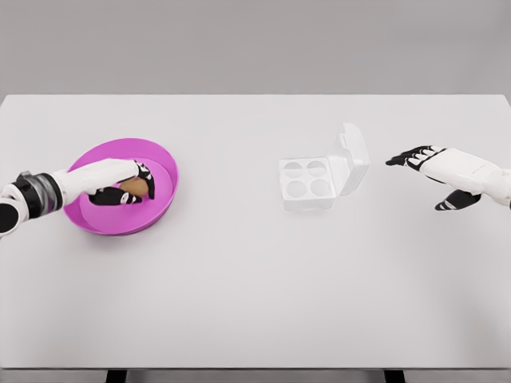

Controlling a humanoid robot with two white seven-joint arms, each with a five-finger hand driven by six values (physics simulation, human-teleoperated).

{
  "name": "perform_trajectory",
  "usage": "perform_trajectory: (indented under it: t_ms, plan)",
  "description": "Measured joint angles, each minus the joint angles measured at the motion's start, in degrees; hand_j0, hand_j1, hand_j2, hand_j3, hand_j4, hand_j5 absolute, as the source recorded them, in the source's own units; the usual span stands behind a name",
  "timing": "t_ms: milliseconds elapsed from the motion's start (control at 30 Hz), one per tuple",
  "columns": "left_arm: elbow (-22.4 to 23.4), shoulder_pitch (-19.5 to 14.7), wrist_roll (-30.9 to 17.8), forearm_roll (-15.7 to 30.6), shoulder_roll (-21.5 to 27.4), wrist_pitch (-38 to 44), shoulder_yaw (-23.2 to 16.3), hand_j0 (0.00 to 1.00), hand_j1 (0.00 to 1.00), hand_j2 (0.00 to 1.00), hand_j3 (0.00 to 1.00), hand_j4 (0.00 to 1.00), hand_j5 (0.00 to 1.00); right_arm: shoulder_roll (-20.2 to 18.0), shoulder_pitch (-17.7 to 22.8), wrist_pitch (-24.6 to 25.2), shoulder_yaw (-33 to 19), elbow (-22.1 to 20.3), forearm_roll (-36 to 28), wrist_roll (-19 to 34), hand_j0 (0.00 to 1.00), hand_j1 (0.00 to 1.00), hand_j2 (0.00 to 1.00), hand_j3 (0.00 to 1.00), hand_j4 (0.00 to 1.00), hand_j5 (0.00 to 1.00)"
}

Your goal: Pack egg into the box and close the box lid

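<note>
A magenta bowl sits on the left part of the white table. Inside it lies a brown egg, and my left hand is curled around it, fingers closing on the egg within the bowl. A white egg box with four empty cups stands right of centre, its lid tilted open toward the right. My right hand hovers to the right of the lid, fingers spread, holding nothing and a small gap away from the lid.
The white table stretches wide around both objects, with its front edge near the bottom of the view. A grey wall lies behind it.
</note>
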Motion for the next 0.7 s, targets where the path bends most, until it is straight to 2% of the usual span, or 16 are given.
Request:
perform_trajectory:
  t_ms: [300,700]
  plan:
    - [-2.29,0.44,-0.01,0.11,0.07,-0.28,2.51,0.33,0.33,0.33,0.33,0.33,0.33,0.02,0.0,0.0,-0.06,0.0,0.0,0.0,1.0,1.0,1.0,1.0,1.0,1.0]
    - [-8.05,0.09,-0.01,0.09,0.03,-1.01,4.92,0.33,0.33,0.33,0.33,0.33,0.33,0.09,0.0,0.0,-0.07,-0.01,0.0,0.0,1.0,1.0,1.0,1.0,1.0,1.0]
